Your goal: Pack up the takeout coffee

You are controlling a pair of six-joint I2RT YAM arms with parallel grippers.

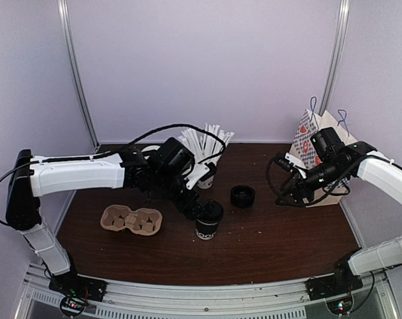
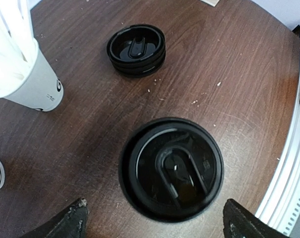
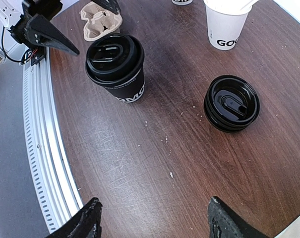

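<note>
The takeout coffee [image 1: 208, 221], a black paper cup with white lettering and a black lid, stands upright on the brown table near the middle. My left gripper [image 1: 195, 209] hovers just above and beside it, open and empty. In the left wrist view the lid [image 2: 172, 168] lies between and ahead of the open gripper [image 2: 154, 224], and the fingertips [image 2: 73, 218] do not touch it. My right gripper [image 1: 282, 183] is open and empty over bare table at the right [image 3: 154, 220]. From there the cup [image 3: 116, 67] shows far ahead.
A stack of black lids [image 1: 242, 195] lies right of the cup. A white cup of straws [image 1: 206, 174] stands behind it. A brown pulp cup carrier [image 1: 131, 219] lies at the left. A patterned paper bag [image 1: 317, 143] stands at the back right, behind the right arm.
</note>
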